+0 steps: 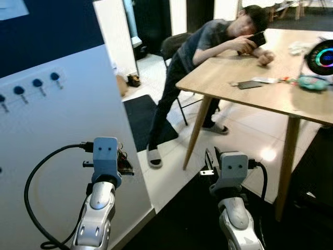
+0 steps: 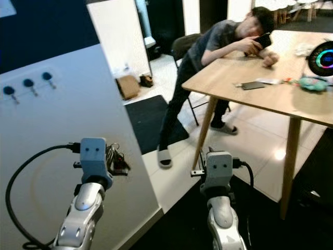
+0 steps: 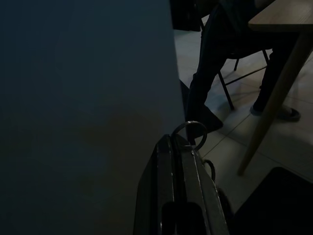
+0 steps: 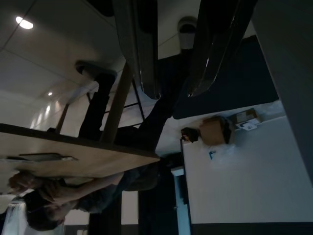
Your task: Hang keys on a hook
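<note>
The left gripper (image 3: 178, 144) is raised beside the white panel (image 1: 57, 135), fingers clenched on a key ring (image 3: 190, 132) whose keys (image 2: 115, 156) hang at the fingertips, well below the row of blue-knobbed hooks (image 1: 36, 86) on that panel. The right gripper (image 4: 173, 90), further from the panel, hangs released, fingers parted. Beyond the panel, a person (image 1: 208, 57) leans on a wooden table (image 1: 260, 96)

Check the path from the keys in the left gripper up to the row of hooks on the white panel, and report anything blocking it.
Nothing visible blocks it. The left gripper is shut on the keys beside the white panel; the hooks sit higher on that panel, with only bare panel surface in between.
</note>
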